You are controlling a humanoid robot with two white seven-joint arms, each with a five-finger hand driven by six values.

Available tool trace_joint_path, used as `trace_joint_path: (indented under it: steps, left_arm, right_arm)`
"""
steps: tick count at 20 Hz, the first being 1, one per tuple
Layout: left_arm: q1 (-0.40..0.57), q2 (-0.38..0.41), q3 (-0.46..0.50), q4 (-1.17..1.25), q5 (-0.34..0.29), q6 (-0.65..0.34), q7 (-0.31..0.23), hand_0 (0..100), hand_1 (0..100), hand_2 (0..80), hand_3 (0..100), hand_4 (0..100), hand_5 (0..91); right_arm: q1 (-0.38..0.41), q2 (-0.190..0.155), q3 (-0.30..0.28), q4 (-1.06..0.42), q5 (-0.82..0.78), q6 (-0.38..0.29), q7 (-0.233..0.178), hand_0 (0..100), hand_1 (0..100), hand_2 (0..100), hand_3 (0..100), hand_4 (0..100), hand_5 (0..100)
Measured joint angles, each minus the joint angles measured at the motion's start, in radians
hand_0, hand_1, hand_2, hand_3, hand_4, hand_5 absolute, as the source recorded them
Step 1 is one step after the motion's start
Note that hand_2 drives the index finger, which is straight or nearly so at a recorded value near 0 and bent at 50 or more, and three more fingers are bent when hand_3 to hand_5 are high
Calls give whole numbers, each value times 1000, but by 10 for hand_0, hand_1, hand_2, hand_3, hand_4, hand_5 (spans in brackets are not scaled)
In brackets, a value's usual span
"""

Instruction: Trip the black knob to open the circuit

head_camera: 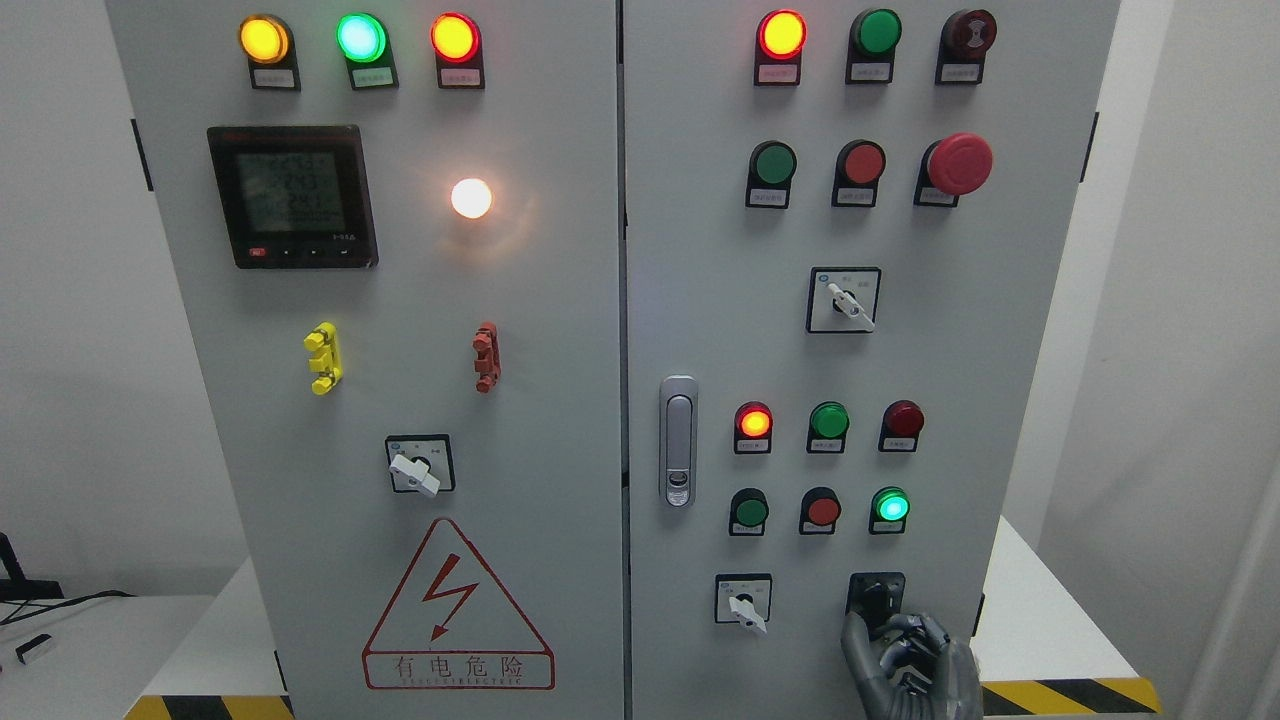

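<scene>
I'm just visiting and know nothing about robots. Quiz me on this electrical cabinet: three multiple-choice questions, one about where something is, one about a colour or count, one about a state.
1. Where is the black knob?
A. top left of the left door
B. bottom right of the right door
C. beside the door handle

2. How many lamps are in the top row of the left door?
A. three
B. one
C. five

3. What is the right hand doing?
A. hanging away from the cabinet
B. pressing the red mushroom button
C. reaching up at the black knob

Answers: 1 B, it sits lowest and rightmost on that door. 2 A, yellow lamp, green lamp, red lamp. 3 C, its fingers are at the knob.
</scene>
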Motion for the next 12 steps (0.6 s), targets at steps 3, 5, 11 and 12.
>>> trace_joint_path:
  steps: [3, 5, 11, 12]
  left_arm:
    - [0, 0, 0, 0, 0, 0, 0, 120, 389, 0, 0, 0, 0]
    - [0, 0, 0, 0, 0, 0, 0, 120, 389, 0, 0, 0, 0]
    - [0, 0, 0, 0, 0, 0, 0, 120, 389, 0, 0, 0, 0]
    - [0, 0, 0, 0, 0, 0, 0, 120, 389, 0, 0, 0, 0]
  right_arm:
    - [0, 0, 0, 0, 10, 0, -1, 293, 654, 532, 883, 852, 979]
    - [0, 0, 0, 1, 19, -1, -1, 293, 655, 532, 882, 852, 978]
    - [0, 0, -1, 3, 35, -3, -3, 291, 659, 532, 879, 848, 977]
    - [0, 0, -1, 3, 36, -3, -4, 290, 660, 531, 878, 847, 976]
